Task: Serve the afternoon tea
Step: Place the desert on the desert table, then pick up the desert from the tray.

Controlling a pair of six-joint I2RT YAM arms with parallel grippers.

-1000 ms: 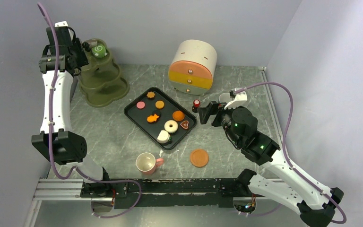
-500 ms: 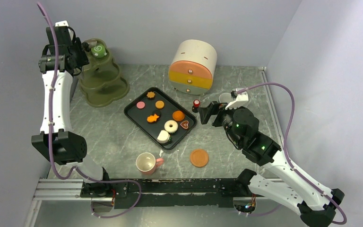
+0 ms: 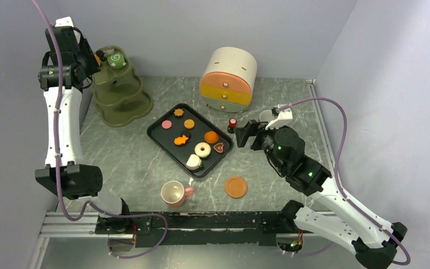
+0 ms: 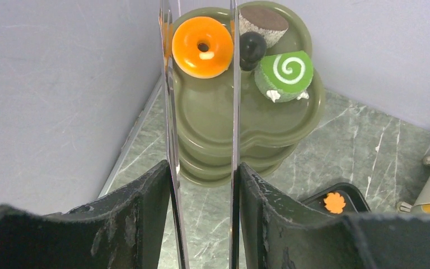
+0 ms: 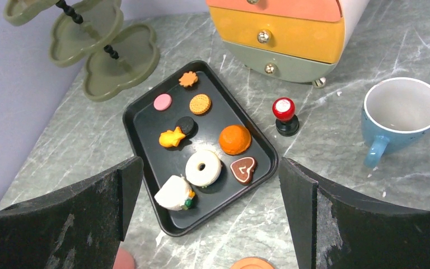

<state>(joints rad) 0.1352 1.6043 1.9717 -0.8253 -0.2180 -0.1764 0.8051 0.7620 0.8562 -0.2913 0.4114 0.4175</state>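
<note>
- Left gripper point(image 3: 92, 56) is raised beside the top tier of the olive-green stand point(image 4: 224, 123). Its clear fingers point(image 4: 169, 112) are set partly apart, and nothing is pinched.
- An orange doughnut point(image 4: 202, 46) is seen between those fingers, lying on the top tier beside the green swirl roll point(image 4: 284, 70). Contact with the fingertips cannot be told.
- Right gripper point(image 3: 247, 134) is spread wide and held empty above the table, near the blue cup point(image 5: 403, 115).
- The white doughnut point(image 5: 203, 167) and cookies are left on the black tray point(image 5: 145, 120).
- The pink cup point(image 3: 173, 193) and orange saucer point(image 3: 236, 186) are found near the front edge.
</note>
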